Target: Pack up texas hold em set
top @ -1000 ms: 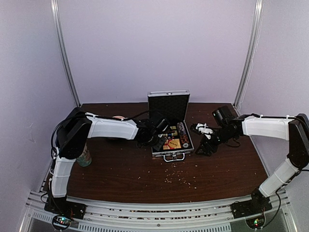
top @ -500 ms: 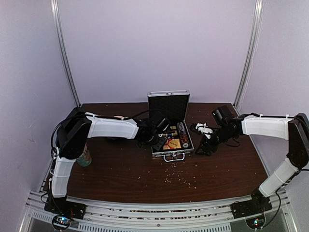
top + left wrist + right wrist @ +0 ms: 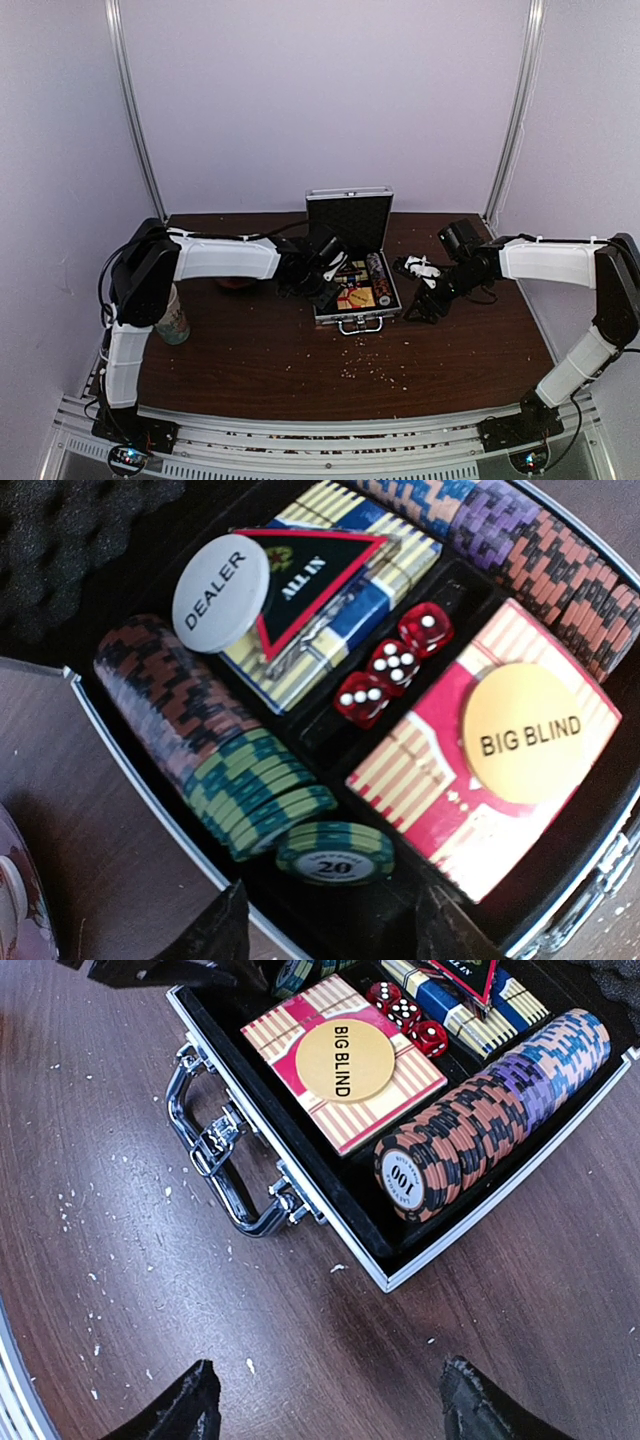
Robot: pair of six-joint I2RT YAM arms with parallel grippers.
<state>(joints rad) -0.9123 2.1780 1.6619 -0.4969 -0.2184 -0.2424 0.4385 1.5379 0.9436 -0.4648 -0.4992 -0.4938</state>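
The silver case (image 3: 357, 300) lies open in mid-table with its lid (image 3: 348, 221) upright. My left gripper (image 3: 335, 935) hangs open over the case's left end, nothing between its fingers. Just beyond the tips a green "20" chip (image 3: 335, 852) stands tilted on its edge at the end of the green-and-brown chip row (image 3: 215, 745). Further in are the red-yellow card box (image 3: 430, 780) with the yellow disc (image 3: 527, 735) on it, three red dice (image 3: 393, 665) and a white DEALER button (image 3: 220, 592). My right gripper (image 3: 335, 1405) is open over bare table, right of the case handle (image 3: 215, 1150).
A patterned paper cup (image 3: 173, 318) stands by the left arm's base. A reddish thing (image 3: 235, 283) shows partly under the left forearm. Crumbs (image 3: 370, 365) are scattered in front of the case. A white cable bundle (image 3: 420, 267) sits by the right wrist. Metal posts stand at the back corners.
My left forearm has risen slightly and its gripper has drawn back a little at the case's left end. The right arm has hardly moved.
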